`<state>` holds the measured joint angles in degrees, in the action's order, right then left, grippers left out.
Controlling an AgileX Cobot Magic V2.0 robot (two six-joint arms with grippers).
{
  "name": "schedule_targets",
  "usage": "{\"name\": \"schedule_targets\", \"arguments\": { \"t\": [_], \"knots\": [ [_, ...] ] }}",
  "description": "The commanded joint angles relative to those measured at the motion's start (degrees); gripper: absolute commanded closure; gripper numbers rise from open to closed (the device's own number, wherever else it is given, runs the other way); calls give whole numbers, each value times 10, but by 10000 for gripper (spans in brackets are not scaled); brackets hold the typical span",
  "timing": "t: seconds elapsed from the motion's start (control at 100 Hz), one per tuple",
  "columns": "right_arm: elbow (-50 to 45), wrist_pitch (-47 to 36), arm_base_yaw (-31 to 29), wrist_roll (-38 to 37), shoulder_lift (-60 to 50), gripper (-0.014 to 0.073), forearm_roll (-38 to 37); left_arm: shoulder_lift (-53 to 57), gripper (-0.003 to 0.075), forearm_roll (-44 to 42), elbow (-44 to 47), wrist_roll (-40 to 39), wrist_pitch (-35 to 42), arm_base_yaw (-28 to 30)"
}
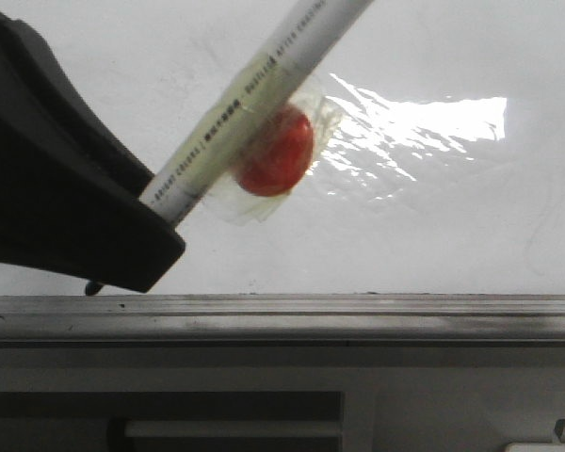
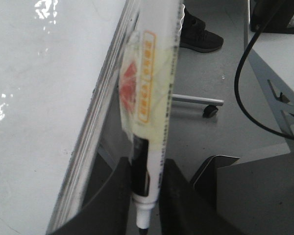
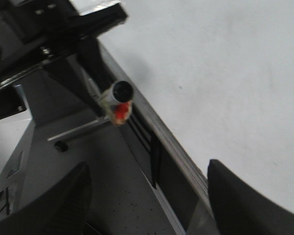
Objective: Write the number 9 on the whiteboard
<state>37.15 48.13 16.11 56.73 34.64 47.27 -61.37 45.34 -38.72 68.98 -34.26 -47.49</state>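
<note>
In the front view, the left claw is seen nearest the camera, at about 9 o'clock, closed on a marker. The marker's long axis runs from the claw up toward 1 o'clock. A red blob is taped to its barrel under clear tape. In the left wrist view the marker is pinched between the two fingers, its dark tip just past them.

Beyond the claw lies the grey rail, and behind it the whiteboard, glossy, with a glare patch toward 2 o'clock. No number 9 can be seen on the board; the surface looks unmarked apart from faint smudges, so the writing is judged not yet begun.

Whether the tip touches the board cannot be told. It appears to sit near the rail at the board's near edge, so the board lies ahead of the tip, toward 12 o'clock.

The right claw is held wide open and empty, with the whiteboard beyond it. The left arm is clearly the arm holding the marker.
</note>
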Motion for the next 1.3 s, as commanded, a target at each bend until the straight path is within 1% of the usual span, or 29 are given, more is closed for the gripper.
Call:
{"name": "schedule_targets", "arguments": {
  "t": [0.0,0.11,0.25,0.32,0.47,0.62,0.67,0.72,0.81,0.82,0.83,0.89,0.91,1.06,1.11,1.12,1.13,1.14,1.16,1.17,1.18,1.19,1.2,1.22,1.23,1.25,1.26,1.28,1.29],
  "knots": [
    [21,-31,29,82,37,153,73,13,741,17,-19,25,29,-2],
    [21,-65,70,111,85,153,121,13,741,17,-19,25,46,-2],
    [21,-121,125,174,141,153,188,13,741,17,-19,25,47,-2],
    [24,-144,151,194,170,153,215,13,741,17,-19,25,47,-2],
    [48,-162,191,203,220,153,226,13,741,17,-19,25,47,-2],
    [71,-174,204,203,256,161,229,12,741,17,-19,25,47,-2],
    [74,-169,204,203,264,203,229,12,741,17,-19,25,47,-2],
    [74,-166,204,203,269,278,229,12,741,17,-19,25,47,-2],
    [74,-156,204,203,277,461,229,12,741,17,-19,25,47,-2],
    [74,-153,204,203,277,506,229,12,741,18,-19,25,47,-2],
    [74,-153,204,203,278,506,229,12,741,18,-19,25,47,-2],
    [74,-143,204,203,281,637,229,12,741,19,-19,25,47,-2],
    [74,-143,204,203,281,662,230,12,741,19,-19,25,47,-2],
    [75,-143,204,200,282,653,230,14,738,31,-19,6,52,-1],
    [83,-139,204,181,282,653,207,23,716,33,-19,-9,54,-1],
    [83,-138,204,181,282,653,207,25,703,33,-19,-11,54,-1],
    [87,-135,204,164,282,653,197,28,696,33,-19,-13,54,-1],
    [91,-133,204,164,282,653,184,30,679,33,-19,-16,54,-1],
    [100,-125,204,136,282,653,161,37,659,33,-19,-22,54,-1],
    [100,-122,204,128,282,653,161,41,638,33,-19,-25,54,0],
    [110,-115,204,110,282,653,132,44,627,33,-19,-28,54,0],
    [114,-112,204,110,282,653,121,46,602,33,-19,-34,54,1],
    [118,-104,204,79,282,653,109,52,589,33,-19,-37,53,2],
    [132,-95,204,56,282,653,72,60,547,33,-19,-47,53,3],
    [142,-84,204,31,282,653,46,63,533,33,-19,-53,53,5],
    [160,-67,204,-10,282,653,5,73,487,33,-19,-60,52,8],
    [166,-61,204,-10,283,653,-9,77,456,33,-19,-66,52,8],
    [185,-40,204,-64,284,653,-52,87,410,32,-19,-75,52,12],
    [191,-25,204,-77,284,653,-65,95,395,32,-19,-78,52,13]
  ]
}}
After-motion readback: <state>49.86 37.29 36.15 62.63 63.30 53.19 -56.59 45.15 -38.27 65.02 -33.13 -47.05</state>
